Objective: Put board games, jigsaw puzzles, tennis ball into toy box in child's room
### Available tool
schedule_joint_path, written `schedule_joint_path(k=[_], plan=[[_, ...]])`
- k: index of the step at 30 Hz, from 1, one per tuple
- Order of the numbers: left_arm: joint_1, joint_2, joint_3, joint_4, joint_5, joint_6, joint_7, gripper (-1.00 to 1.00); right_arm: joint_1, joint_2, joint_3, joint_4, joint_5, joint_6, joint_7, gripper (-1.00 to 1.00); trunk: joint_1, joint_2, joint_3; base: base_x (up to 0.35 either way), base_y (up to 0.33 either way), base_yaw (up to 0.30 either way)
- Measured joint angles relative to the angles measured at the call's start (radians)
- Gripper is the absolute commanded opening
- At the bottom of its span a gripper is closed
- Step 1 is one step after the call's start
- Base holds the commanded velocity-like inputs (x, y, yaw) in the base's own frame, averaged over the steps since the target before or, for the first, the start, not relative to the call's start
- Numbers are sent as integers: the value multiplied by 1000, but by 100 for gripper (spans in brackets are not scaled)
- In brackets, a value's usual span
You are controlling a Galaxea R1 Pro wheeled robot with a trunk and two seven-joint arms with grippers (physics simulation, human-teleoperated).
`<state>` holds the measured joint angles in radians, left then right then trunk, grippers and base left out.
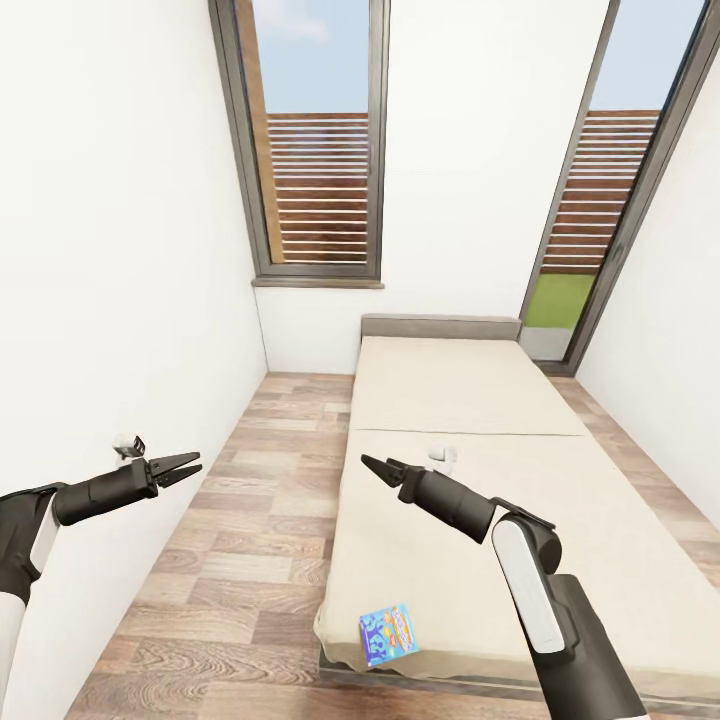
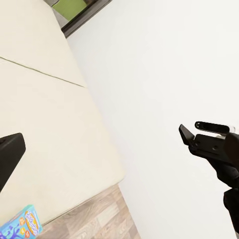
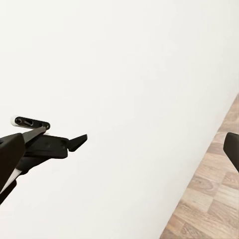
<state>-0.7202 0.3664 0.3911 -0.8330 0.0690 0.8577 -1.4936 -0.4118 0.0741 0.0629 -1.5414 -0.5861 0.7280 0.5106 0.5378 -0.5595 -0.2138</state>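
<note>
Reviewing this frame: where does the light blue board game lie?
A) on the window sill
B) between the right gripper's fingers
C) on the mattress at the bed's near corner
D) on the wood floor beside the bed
C: the light blue board game lies flat on the cream mattress of the bed, at its near corner, apart from both grippers.

White walls (image 1: 130,200) meet a wood-plank floor (image 1: 250,520). Two tall grey-framed windows (image 1: 315,140) stand behind the bed (image 1: 450,390), showing slatted fencing.
</note>
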Motion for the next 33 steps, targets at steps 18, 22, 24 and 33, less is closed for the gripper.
schedule_joint_path(k=[18, 22, 24, 33], plan=[[0, 0, 0, 0, 0, 0, -1, 100, 0, -7, -4, 0, -2, 1, 7, 100, 0, 0, 0, 0, 0, 0], [0, 0, 0, 0, 0, 0, -1, 100, 0, -6, -4, 1, -3, 1, 5, 100, 0, 0, 0, 0, 0, 0], [0, 0, 1, 0, 0, 0, -1, 100, 0, -5, -4, 1, -3, 1, 4, 100, 0, 0, 0, 0, 0, 0], [0, 0, 1, 0, 0, 0, -1, 100, 0, -6, -4, 2, -3, 1, -1, 100, 0, 0, 5, 0, 0, 0]])
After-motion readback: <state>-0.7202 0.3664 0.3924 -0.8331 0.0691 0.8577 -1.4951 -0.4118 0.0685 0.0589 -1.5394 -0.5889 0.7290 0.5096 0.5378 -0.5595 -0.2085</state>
